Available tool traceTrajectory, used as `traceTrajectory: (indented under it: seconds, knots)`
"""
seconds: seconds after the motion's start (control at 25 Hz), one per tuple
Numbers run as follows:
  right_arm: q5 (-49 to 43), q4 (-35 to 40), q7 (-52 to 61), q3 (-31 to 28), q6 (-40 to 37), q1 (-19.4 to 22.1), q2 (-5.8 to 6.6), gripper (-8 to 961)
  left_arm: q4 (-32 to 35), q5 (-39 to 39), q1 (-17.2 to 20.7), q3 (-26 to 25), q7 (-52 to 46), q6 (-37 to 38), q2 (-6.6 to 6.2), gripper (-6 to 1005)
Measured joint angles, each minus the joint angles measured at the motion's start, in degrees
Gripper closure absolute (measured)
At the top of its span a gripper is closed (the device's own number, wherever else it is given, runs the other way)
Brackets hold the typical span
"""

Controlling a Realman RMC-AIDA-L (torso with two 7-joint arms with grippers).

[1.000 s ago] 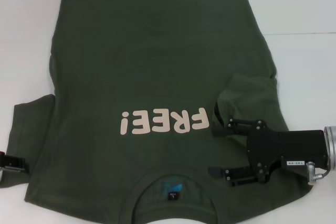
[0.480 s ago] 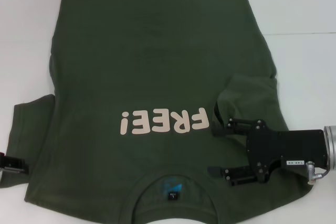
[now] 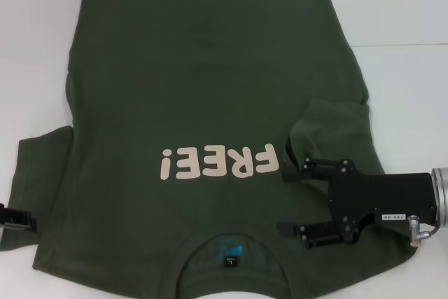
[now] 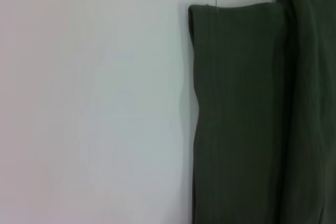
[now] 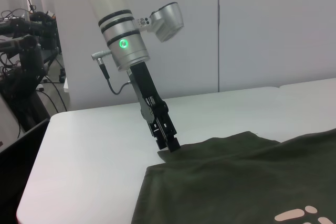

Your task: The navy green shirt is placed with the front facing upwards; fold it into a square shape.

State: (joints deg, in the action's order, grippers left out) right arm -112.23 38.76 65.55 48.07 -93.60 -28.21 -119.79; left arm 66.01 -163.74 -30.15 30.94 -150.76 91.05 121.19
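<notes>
Hardly anything has shifted since the earlier frames: the left gripper [image 3: 17, 218] has slid slightly lower at the left edge of the head view, and the right gripper [image 3: 288, 201] has stayed where it was. The navy green shirt [image 3: 203, 103] is spread front-up on the white bench [image 3: 413, 26], filling most of the head view, with its collar at the bottom centre and its hem toward the top. Pale pink "FREE!" lettering [image 3: 218, 162] is seen upside down across the middle of the frame, and a small black neck label [image 3: 229, 260] sits inside the collar. One sleeve has been folded inward over the body at the right of centre, where a raised flap of cloth is seen. The right gripper is held over that flap at the lower right, its jaws spread apart, one finger beside the flap's edge and the other lower down. In the right wrist view the left gripper [image 5: 170, 145] is seen at the sleeve edge near the frame's centre, its jaws closed on the cloth. The left wrist view shows the sleeve lying flat on the bench at the right of the frame.
</notes>
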Motion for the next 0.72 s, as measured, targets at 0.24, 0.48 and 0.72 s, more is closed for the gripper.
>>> traceTrajectory:
  seconds: [0.24, 0.48, 0.72]
  knots:
    - [0.0, 0.0, -0.1, 0.0, 0.1, 0.0, 0.0, 36, -0.6, 0.0, 0.1, 0.0, 0.2, -0.2, 0.0, 249]
    - [0.0, 0.0, -0.1, 0.0, 0.2, 0.0, 0.0, 36, -1.5, 0.0, -0.2, 0.1, 0.2, -0.3, -0.01, 264]
    - [0.0, 0.0, 0.0, 0.0, 0.3, -0.1, 0.0, 36, -2.2, 0.0, -0.7, 0.4, 0.2, -0.6, -0.02, 279]
